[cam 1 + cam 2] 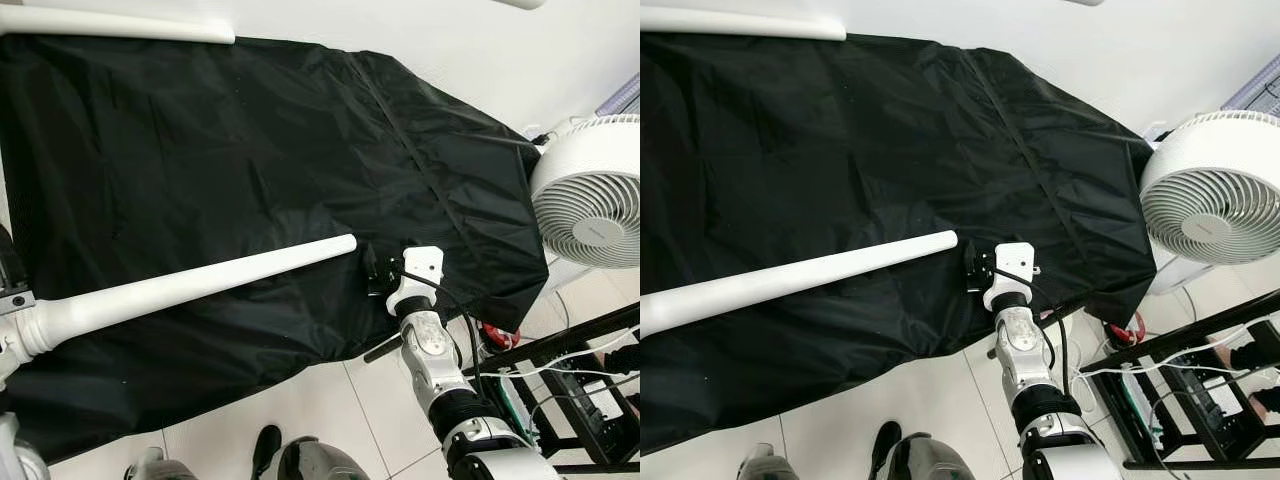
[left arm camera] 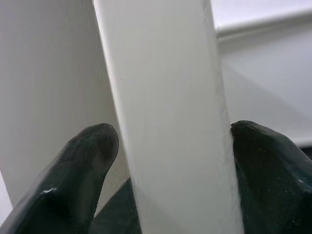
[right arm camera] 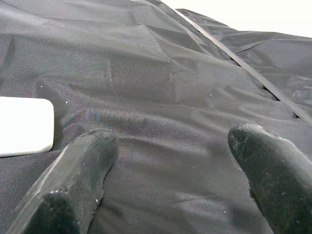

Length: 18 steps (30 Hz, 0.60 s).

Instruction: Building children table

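Black cloth (image 1: 200, 160) under spread right pincer (image 3: 170, 180)

The white table leg (image 1: 190, 283) runs off the left edge in your right eye view, so its thick end is cut off there. The black cloth (image 1: 200, 150) hides whatever it covers. The left gripper (image 2: 170, 161) shows you fingertips only; its body lies beyond the frame. The fan (image 1: 590, 195) is cropped at the right edge.
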Tool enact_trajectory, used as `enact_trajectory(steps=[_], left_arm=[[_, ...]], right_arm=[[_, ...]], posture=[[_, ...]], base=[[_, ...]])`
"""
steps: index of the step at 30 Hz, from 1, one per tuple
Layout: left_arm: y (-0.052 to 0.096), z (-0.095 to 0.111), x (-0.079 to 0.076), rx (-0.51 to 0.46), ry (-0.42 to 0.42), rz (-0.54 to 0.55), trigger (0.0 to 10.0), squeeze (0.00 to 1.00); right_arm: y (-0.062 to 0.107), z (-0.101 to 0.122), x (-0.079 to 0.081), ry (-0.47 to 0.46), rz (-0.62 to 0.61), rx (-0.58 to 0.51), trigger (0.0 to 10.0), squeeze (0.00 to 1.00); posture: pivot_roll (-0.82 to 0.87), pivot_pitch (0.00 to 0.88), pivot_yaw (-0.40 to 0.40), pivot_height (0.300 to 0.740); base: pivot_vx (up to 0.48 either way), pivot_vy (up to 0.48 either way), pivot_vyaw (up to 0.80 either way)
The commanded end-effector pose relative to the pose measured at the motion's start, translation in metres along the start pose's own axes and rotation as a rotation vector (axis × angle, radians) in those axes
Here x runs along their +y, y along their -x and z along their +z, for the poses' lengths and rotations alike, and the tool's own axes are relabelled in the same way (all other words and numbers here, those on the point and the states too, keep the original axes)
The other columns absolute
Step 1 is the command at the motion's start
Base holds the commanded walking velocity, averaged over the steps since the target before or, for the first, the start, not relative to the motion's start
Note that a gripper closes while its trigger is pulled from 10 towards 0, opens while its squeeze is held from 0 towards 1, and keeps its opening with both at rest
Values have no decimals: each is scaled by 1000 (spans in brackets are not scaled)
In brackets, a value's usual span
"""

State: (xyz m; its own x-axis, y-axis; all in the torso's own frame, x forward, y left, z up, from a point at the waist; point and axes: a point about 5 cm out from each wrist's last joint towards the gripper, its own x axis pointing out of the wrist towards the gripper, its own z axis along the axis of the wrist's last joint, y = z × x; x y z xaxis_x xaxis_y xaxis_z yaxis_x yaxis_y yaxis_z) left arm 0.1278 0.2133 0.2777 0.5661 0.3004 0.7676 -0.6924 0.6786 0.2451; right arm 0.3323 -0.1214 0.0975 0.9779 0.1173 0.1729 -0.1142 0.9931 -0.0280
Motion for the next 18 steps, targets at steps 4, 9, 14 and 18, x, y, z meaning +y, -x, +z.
enact_trajectory(steps=[4, 9, 14, 18], left_arm=[[-12, 11, 11, -97, 15, 196, 10000, 0], [-17, 11, 12, -96, 66, 227, 10000, 0], [-12, 10, 10, -71, 113, 203, 10000, 0], [-1, 8, 2, -27, 209, 111, 10000, 0]], right_arm=[[4, -14, 10, 13, 70, 83, 10000, 0], [1, -12, 10, 17, 75, 81, 10000, 0], [1, -13, 10, 19, 77, 82, 10000, 0], [6, -18, 11, 26, 91, 97, 10000, 0]], posture=[[457, 202, -286, 740], [456, 204, -293, 740], [457, 206, -294, 740], [478, 230, -295, 740]], base=[[0, 0, 0], [0, 0, 0], [0, 0, 0], [0, 0, 0]])
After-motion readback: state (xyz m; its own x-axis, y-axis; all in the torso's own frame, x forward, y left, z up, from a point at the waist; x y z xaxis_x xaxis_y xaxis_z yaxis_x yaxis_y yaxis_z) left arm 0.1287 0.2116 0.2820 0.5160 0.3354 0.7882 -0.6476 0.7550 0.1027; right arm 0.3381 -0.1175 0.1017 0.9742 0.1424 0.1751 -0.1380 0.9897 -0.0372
